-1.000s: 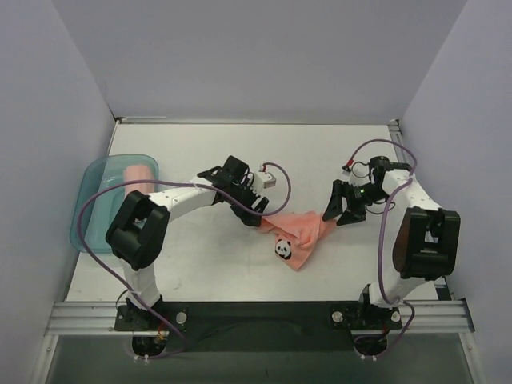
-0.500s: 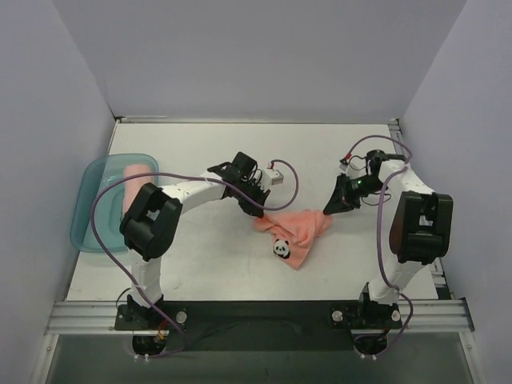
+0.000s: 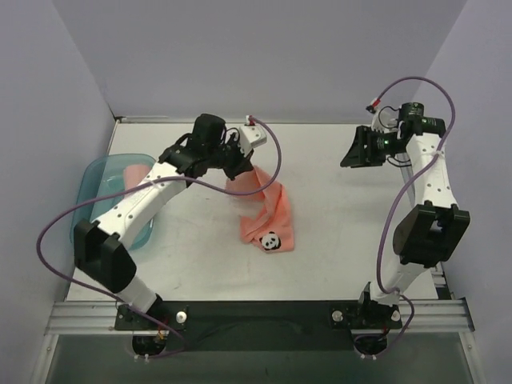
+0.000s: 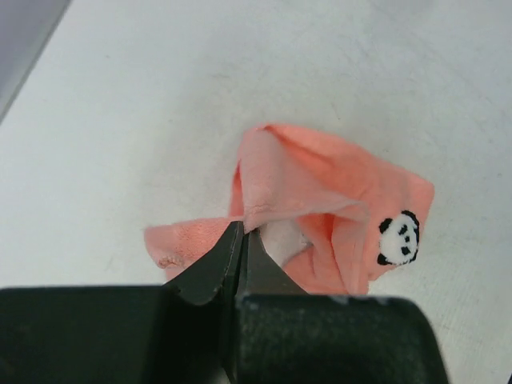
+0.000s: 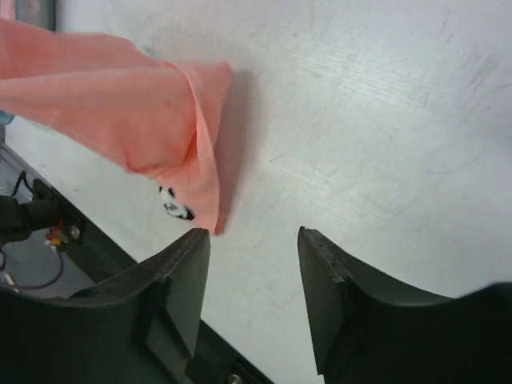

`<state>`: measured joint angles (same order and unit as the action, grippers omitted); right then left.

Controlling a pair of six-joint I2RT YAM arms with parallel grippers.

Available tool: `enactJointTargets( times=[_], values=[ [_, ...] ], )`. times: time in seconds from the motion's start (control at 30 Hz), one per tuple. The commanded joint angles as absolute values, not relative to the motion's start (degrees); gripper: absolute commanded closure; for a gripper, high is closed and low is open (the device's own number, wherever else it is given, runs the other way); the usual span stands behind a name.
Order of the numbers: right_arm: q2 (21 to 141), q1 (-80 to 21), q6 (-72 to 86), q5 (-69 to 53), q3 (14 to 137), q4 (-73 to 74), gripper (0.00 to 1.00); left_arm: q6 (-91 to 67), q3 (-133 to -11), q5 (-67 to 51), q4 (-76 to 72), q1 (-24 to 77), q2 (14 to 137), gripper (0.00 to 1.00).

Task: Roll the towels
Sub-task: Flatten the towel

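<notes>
A salmon-pink towel [image 3: 266, 210] with a panda patch [image 3: 270, 240] hangs crumpled from my left gripper [image 3: 238, 170], its lower end resting on the table. In the left wrist view my left gripper [image 4: 242, 230] is shut on an upper edge of the towel [image 4: 320, 180]. My right gripper [image 3: 350, 157] is raised at the back right, well away from the towel, open with nothing in it. The right wrist view shows it [image 5: 254, 240] open above bare table, with the towel [image 5: 136, 104] far off at the upper left. A pink rolled towel [image 3: 138, 173] lies in the tray.
A translucent teal tray [image 3: 90, 200] stands at the left edge of the white table [image 3: 344, 240]. Grey walls close in the left, back and right sides. A metal rail [image 3: 256, 314] runs along the near edge by the arm bases.
My left gripper closed on the towel and carried its edge up and back. My right gripper closed by the towel's right corner, then parted and moved off to the back right.
</notes>
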<state>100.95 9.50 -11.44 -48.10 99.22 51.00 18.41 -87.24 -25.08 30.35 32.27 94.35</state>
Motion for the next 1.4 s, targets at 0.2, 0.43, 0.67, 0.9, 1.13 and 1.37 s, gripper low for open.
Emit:
enactJointTargets(
  times=[0.2,0.43,0.67,0.9,1.13,1.37],
  values=[
    [91.15,2.48,-15.66,-46.59,76.26,56.28,0.26,25.14,-77.71,-7.83,35.68,28.93,84.2,1.0],
    [92.44,-8.52,-8.01,-40.44,65.56,41.14,0.32,23.82,-73.13,-6.86,36.21,25.58,83.06,1.0],
    [103.35,-13.71,-0.01,-37.18,70.57,32.44,0.36,24.17,-71.37,-7.73,39.64,23.47,82.62,1.0],
    [114.59,-17.93,5.18,-35.59,76.99,29.45,0.41,23.12,-71.89,-7.65,40.69,22.68,82.53,1.0],
    [120.67,-19.34,8.0,-42.43,81.47,29.53,0.67,22.32,-71.72,-7.65,40.87,22.15,82.35,1.0],
    [115.33,-15.48,3.35,-47.11,81.3,35.49,1.0,23.2,-73.82,-9.14,40.96,19.69,82.36,1.0]
  ],
)
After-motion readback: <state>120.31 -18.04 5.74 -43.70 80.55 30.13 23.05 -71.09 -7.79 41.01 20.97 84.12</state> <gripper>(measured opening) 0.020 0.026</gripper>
